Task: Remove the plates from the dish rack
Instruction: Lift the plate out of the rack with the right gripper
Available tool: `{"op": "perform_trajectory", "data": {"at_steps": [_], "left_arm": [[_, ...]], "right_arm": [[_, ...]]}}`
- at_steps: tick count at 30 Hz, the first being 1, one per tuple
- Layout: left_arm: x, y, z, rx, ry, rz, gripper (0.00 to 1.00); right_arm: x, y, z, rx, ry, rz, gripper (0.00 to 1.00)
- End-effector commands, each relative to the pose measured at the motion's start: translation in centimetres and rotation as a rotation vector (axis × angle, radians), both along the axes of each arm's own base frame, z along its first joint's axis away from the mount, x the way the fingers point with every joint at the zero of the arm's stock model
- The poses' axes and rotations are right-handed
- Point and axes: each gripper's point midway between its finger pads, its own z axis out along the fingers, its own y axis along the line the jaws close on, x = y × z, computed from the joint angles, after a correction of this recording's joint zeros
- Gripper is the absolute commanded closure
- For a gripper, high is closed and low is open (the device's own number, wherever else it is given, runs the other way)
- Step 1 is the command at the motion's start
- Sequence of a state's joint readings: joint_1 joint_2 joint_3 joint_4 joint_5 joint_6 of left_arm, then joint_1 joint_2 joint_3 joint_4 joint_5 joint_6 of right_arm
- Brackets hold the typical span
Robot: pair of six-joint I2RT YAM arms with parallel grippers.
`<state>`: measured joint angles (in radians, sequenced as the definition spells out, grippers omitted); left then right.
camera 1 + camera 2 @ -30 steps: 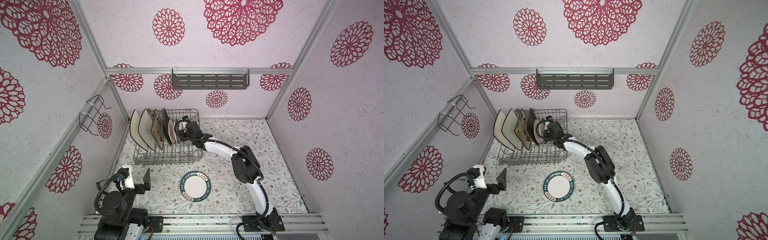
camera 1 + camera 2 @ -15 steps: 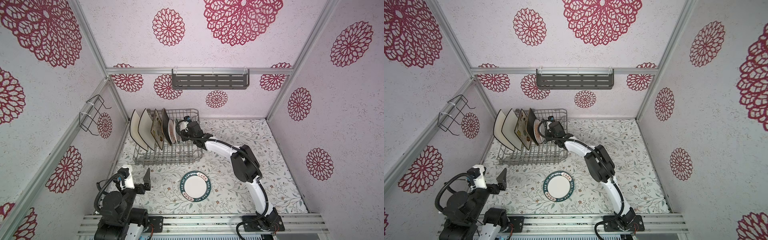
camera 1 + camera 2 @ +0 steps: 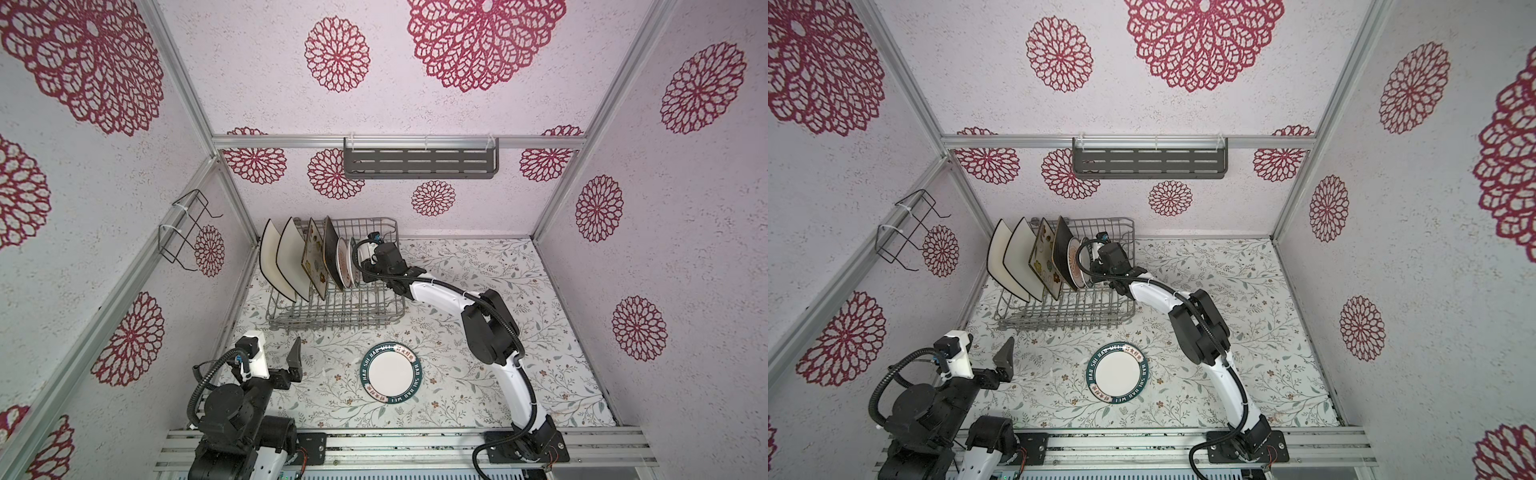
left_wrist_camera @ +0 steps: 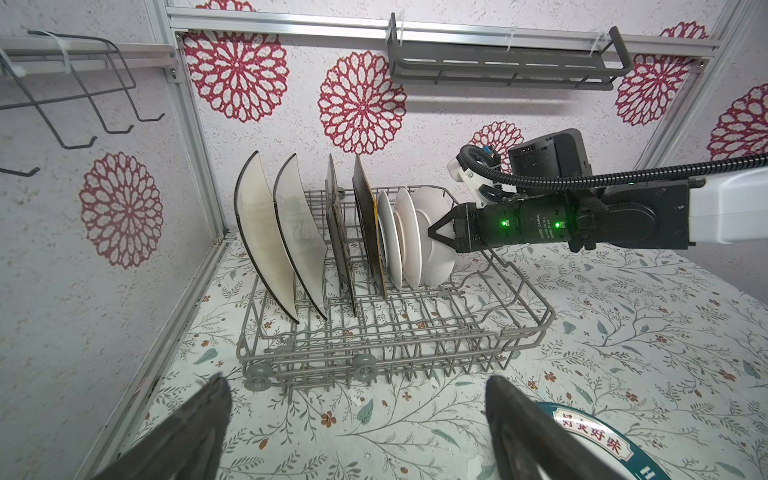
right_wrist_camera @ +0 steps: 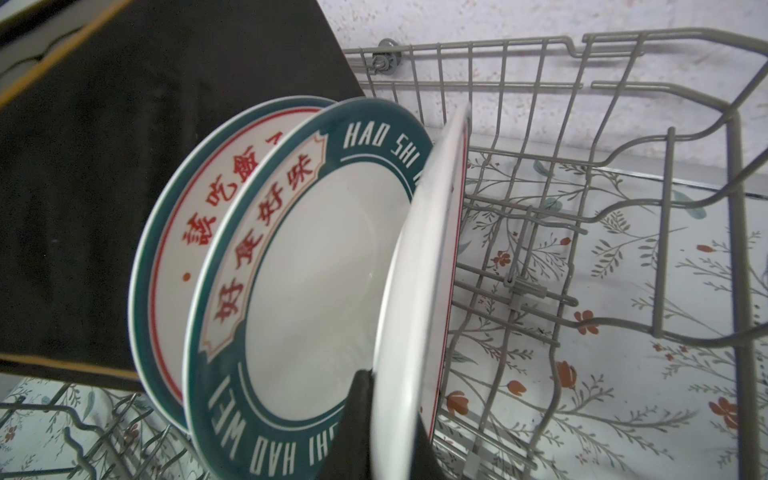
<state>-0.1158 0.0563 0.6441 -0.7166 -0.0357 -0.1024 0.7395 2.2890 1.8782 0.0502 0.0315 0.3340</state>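
Grey wire dish rack (image 3: 332, 316) sits at ten o'clock on the table (image 3: 519, 332), plates (image 3: 272, 262) upright. Right gripper (image 4: 430, 232) pinches shut on the outermost round plate (image 5: 419, 270), seen edge-on, face hidden; its neighbour (image 5: 316, 291) shows a teal lettered rim. Left gripper (image 4: 356, 379), finger bases cut off, gapes wide, empty.

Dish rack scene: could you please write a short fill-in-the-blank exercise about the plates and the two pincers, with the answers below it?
1. The dish rack holds ___ square plates.
2. The end round plate is gripped at its rim by the ___.
3. The left pincer is ___ and holds nothing.
4. The teal-rimmed plate lies flat on the ___.
Answers: four; right pincer; open; table.
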Motion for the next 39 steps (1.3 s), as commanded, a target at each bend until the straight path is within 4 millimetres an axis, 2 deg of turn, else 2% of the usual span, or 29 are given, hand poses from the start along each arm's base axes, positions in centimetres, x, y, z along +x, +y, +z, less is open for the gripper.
{"op": "perform_trajectory", "data": {"at_steps": [1,13,22,28,33,39], "left_arm": [[0.0,0.0,0.3,0.011,-0.027,-0.003,0.03],[-0.3,-0.1,0.5,0.009,-0.043,-0.006,0.03],[-0.3,0.0,0.5,0.008,-0.047,-0.002,0.03],[-0.5,0.0,0.7,0.007,-0.055,-0.001,0.03],[-0.6,0.0,0.7,0.006,-0.062,-0.003,0.03],[-0.6,0.0,0.8,0.006,-0.063,-0.004,0.03]], "right_arm": [[0.6,-1.2,5.0,0.073,-0.074,-0.012,0.97],[0.4,-2.4,9.2,0.142,-0.106,0.019,1.0],[-0.7,-3.2,12.3,0.194,-0.119,0.072,1.0],[-2.5,-4.8,15.4,0.227,-0.13,0.111,1.0],[-4.5,-6.3,17.6,0.171,-0.149,0.13,1.0],[-7.5,-9.8,19.9,0.092,-0.181,0.094,1.0]]}}
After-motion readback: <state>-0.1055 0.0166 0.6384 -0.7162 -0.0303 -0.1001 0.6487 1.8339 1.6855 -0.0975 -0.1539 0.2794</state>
